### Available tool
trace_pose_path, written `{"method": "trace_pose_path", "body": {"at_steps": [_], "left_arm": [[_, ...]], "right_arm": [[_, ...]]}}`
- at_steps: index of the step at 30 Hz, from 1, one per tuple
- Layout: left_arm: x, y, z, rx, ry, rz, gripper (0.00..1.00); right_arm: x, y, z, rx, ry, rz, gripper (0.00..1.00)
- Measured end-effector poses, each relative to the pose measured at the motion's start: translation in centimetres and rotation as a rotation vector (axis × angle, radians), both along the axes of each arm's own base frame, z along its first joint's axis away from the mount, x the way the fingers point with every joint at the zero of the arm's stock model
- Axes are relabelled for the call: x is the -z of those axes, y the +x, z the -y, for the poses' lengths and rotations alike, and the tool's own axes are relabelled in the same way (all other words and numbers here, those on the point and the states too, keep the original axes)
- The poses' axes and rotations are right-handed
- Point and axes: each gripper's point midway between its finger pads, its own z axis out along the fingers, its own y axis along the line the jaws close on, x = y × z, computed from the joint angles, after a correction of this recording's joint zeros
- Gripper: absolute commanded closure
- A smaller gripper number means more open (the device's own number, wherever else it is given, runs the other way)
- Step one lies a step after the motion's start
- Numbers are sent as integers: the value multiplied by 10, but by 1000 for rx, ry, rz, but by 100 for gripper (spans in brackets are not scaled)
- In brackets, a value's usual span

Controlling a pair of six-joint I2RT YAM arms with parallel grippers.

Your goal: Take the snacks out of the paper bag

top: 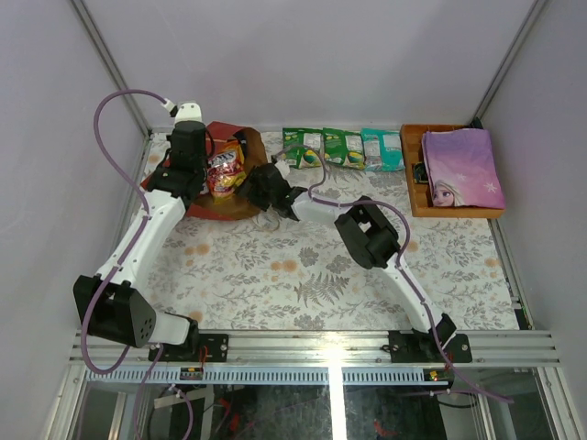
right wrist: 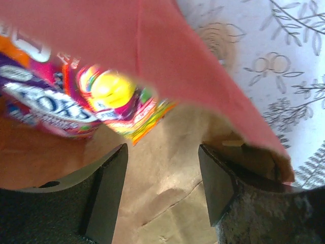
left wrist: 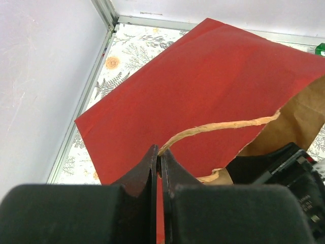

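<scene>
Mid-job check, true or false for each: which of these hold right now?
1. The left pincer is shut on the twine handle of the paper bag. True.
2. The right pincer holds a packet. False: its jaws stand open inside the bag's mouth, and the colourful packet lies just ahead of them, ungripped.
3. Two green packets and a teal packet lie in a row outside the bag. True.
4. The princess book lies inside the bag. False: it lies in the wooden tray, off to the right.
</scene>
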Motion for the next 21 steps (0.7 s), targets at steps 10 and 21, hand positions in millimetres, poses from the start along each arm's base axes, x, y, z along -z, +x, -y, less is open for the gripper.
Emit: {"method": "trace_pose_path", "body": {"at_steps": [10, 21], "left_arm": [[4, 0, 3, 15, -5, -7, 100], [4, 0, 3, 16, -5, -7, 100]], "right_arm": [[18, 22, -3, 92, -61, -51, 50], [28, 29, -3, 129, -38, -37, 100]]}}
